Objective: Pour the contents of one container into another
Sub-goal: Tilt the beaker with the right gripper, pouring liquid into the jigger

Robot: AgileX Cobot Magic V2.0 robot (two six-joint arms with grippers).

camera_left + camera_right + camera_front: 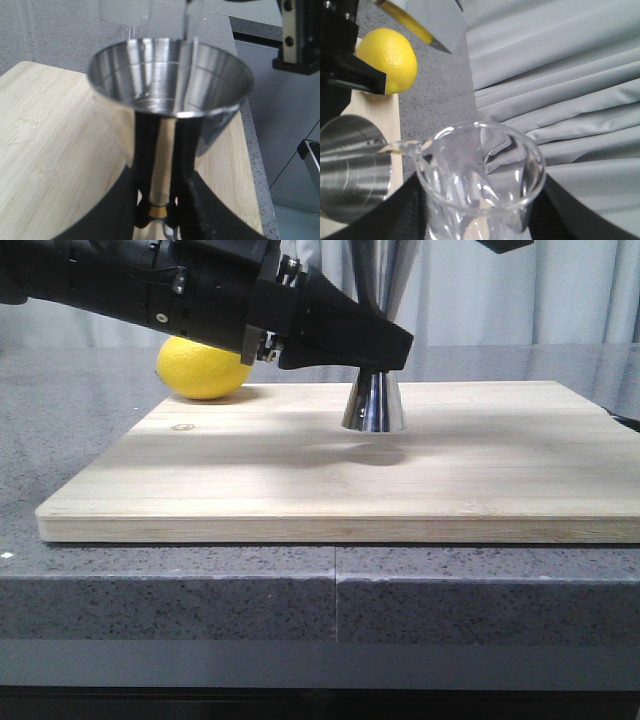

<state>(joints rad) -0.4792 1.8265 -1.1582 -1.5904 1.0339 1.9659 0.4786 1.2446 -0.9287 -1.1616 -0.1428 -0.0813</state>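
A pale wooden board point(340, 465) lies on the grey speckled surface point(60, 410). The steel jigger point(375, 400) is held upright a little above the board, its waist hidden by the left hand point(385, 345), whose black fingers reach in from the left and close around it. A yellow lemon point(203, 367) sits at the board's far left corner, partly behind the arm. Grey curtains point(520, 300) hang behind.

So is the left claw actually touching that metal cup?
Touching. In the left wrist view the gripper's black fingers press on both sides of the jigger's narrow waist at the gold band; the front view shows the gripper closed around it.
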